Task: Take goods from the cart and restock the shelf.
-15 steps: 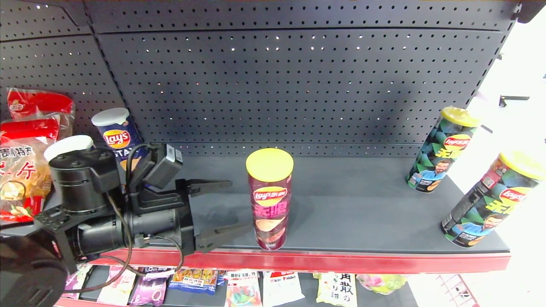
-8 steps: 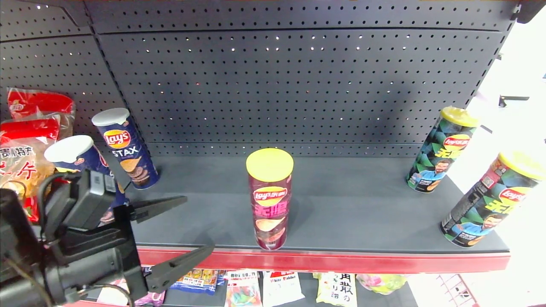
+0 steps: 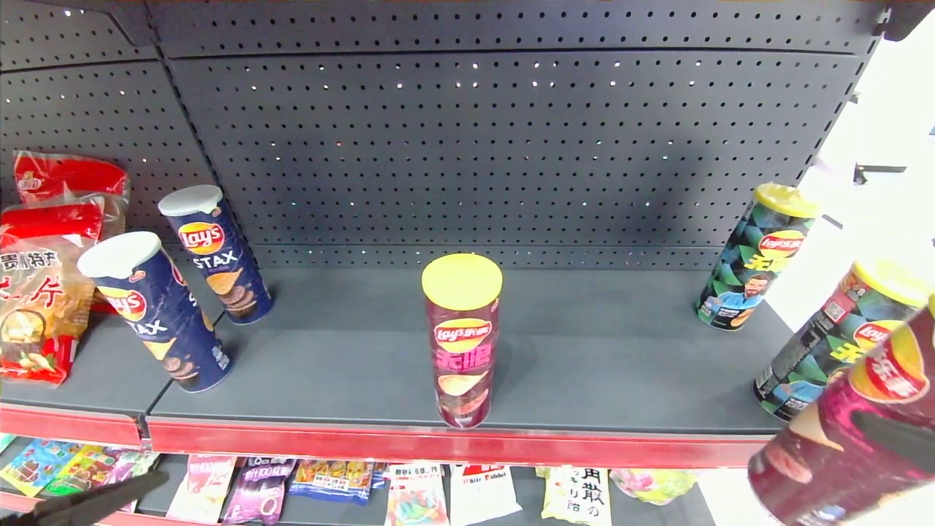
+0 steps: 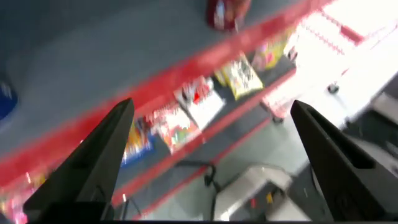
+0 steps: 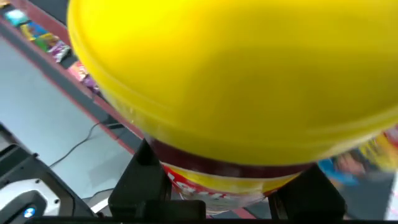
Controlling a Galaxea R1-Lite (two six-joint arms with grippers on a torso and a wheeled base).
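spanning the view, a dark grey metal shelf with a red front lip (image 3: 453,444) carries a maroon cardboard chip tube with a yellow lid (image 3: 462,340), upright at its front middle. down and right of that tube, the right claw (image 5: 227,190) is clamped around a second maroon yellow-lidded tube (image 3: 833,446), tilted. right of the standing tube are a rear green-patterned tube (image 3: 756,256) and a front green-patterned tube (image 3: 833,343); left of it, a rear navy tube (image 3: 215,252) and a front navy tube (image 3: 157,310). far down-left of it, the left claw (image 4: 211,106) gapes wide, holding nothing.
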